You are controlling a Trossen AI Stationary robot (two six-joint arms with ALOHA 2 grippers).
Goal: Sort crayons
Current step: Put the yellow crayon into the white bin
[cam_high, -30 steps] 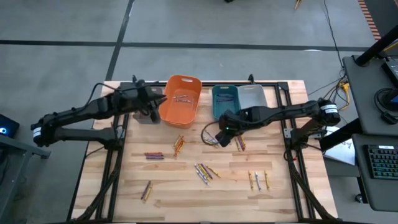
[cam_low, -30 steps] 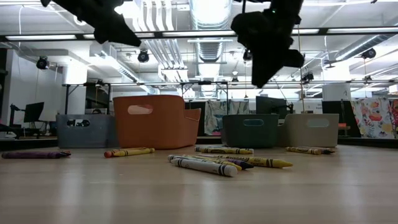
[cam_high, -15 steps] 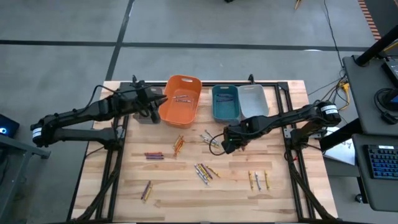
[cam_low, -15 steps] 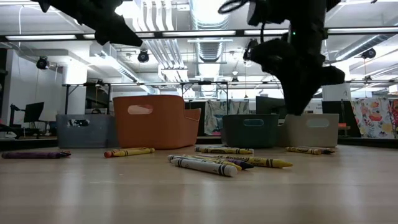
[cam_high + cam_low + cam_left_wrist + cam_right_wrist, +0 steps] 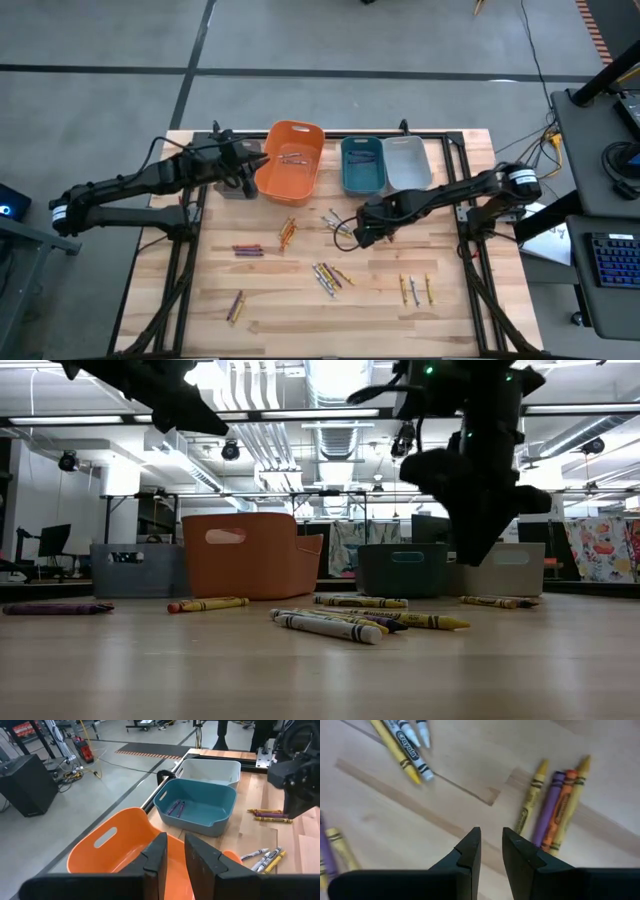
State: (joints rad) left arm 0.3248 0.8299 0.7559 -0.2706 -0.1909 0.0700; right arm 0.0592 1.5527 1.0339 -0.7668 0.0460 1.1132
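Over mid-table, my right gripper (image 5: 490,847) hangs above loose crayons (image 5: 555,807)
Paper-wrapped wax sticks, yellow, purple, orange, lie flat on pale wood table (image 5: 280,300) just beyond my narrowly parted, empty jaws; more scattered nearby. Left gripper (image 5: 172,852), slightly parted, empty, sits over glossy orange bin (image 5: 110,845); two purple crayons in teal bin (image 5: 200,817)
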